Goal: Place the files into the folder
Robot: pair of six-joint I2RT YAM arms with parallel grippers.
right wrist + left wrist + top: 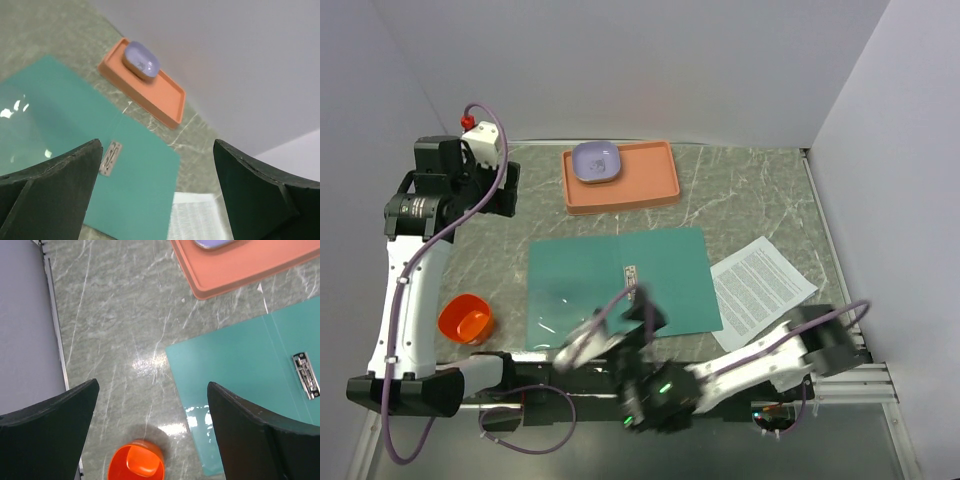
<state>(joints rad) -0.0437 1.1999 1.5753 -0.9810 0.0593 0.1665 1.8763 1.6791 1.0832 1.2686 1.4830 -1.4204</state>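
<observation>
Top external: folder (617,282) lies open on table (750,200), files (760,285) just beside its right edge. Left gripper (152,385) wide, empty; right gripper (157,142) wide, empty, above folder.

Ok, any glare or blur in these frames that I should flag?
Top external: the right gripper and its cable are smeared with blur over the folder, while the rest is sharp. Left wrist: bright reflections on the table and on the folder's near corner. Right wrist: small glare patches on the folder's left side, otherwise evenly lit.
</observation>
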